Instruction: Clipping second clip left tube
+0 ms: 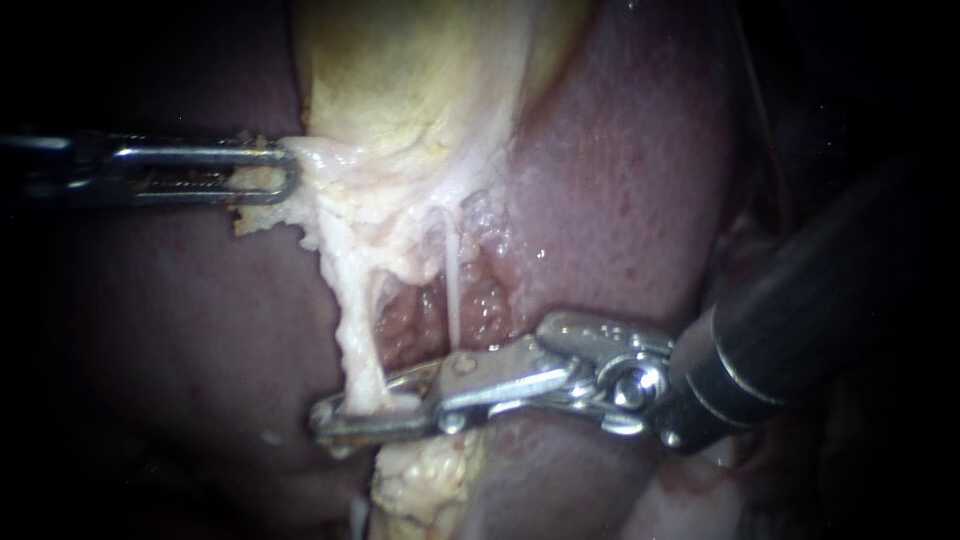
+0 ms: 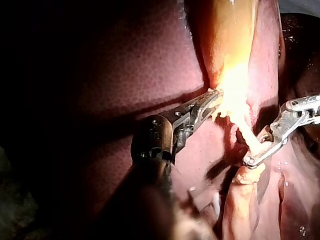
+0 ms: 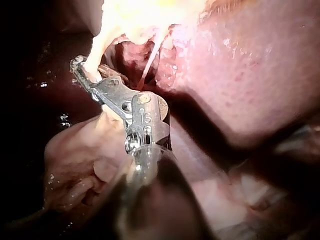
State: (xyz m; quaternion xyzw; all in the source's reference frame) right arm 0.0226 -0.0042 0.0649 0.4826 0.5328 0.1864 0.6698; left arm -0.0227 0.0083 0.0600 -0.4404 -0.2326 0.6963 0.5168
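**Right instrument on the left tube: partial-bite risk**

Jaws of the right instrument (image 1: 335,412) are gripping the left tube (image 1: 358,340) from both sides, low down and near the jaw tips. With the tube sitting that far out, a clip may be catching only part of it or slipping off. The thin right tube (image 1: 452,280) is lying just beside it, so sideways drift could be snagging it. The shaft is entering from the upper right, slanting down. The left instrument (image 1: 285,172) is clamping the gallbladder (image 1: 400,80) edge, holding it taut.
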